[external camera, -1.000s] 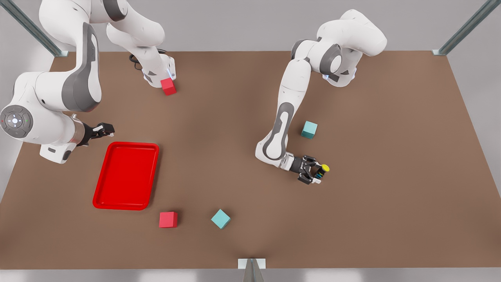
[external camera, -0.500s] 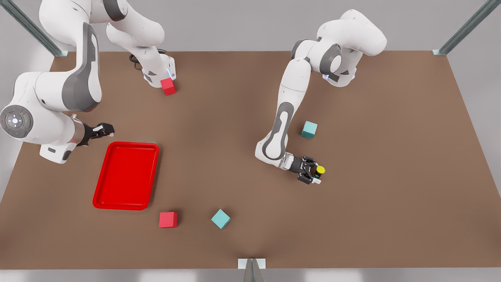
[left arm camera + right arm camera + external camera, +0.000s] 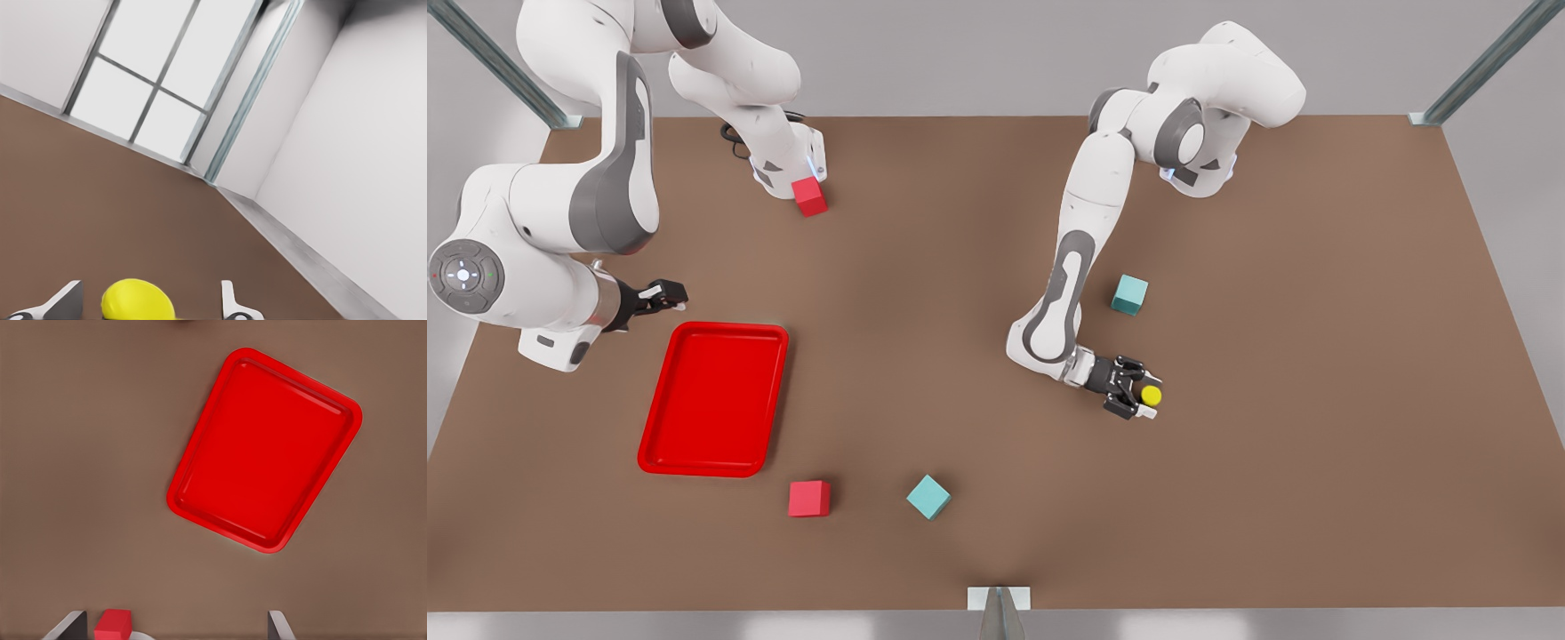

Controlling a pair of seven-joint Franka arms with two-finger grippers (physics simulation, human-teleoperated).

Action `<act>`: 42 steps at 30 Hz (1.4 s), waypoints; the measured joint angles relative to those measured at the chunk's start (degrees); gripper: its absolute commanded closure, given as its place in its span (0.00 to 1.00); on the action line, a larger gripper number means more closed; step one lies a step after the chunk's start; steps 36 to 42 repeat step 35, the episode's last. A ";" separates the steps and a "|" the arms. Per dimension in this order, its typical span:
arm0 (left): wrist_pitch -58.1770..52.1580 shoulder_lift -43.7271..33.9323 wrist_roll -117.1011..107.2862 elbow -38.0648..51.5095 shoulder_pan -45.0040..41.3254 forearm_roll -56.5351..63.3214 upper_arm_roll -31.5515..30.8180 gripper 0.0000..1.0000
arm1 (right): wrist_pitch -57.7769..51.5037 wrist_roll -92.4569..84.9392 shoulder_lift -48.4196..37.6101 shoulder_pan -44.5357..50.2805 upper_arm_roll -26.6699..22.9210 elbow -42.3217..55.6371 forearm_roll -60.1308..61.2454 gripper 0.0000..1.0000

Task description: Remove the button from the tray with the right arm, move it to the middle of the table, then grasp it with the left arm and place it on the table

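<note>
Left gripper [image 3: 1141, 397] low over the table [image 3: 1316, 356], fingers [image 3: 230, 305] spread wide with the button [image 3: 1152, 395] sitting between them, yellow cap up (contact unclear), while the right gripper [image 3: 665, 294], jaws parted and empty, waits at the tray's [image 3: 660, 411] eleven o'clock.

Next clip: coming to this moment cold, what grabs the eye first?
The bright red tray near the front view's left of the brown table, lying bare. Next, the yellow-capped button between the fingers of the left gripper, right of centre, near a teal cube. The right gripper waits open just beyond the tray's far end.
</note>
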 measured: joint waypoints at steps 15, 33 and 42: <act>-7.25 -22.38 13.50 -0.92 -5.33 -9.73 0.75 0.00 | 0.05 0.10 0.01 -0.03 0.00 0.00 -0.04 0.00; -19.36 -67.44 113.55 -10.66 53.49 -51.97 -24.18 0.00 | 4.38 6.43 -0.35 -4.90 0.63 0.42 2.92 0.00; -18.31 -67.53 120.01 -10.91 51.73 -51.68 -24.41 0.00 | 4.59 7.61 -0.35 -4.80 0.68 0.48 3.31 0.00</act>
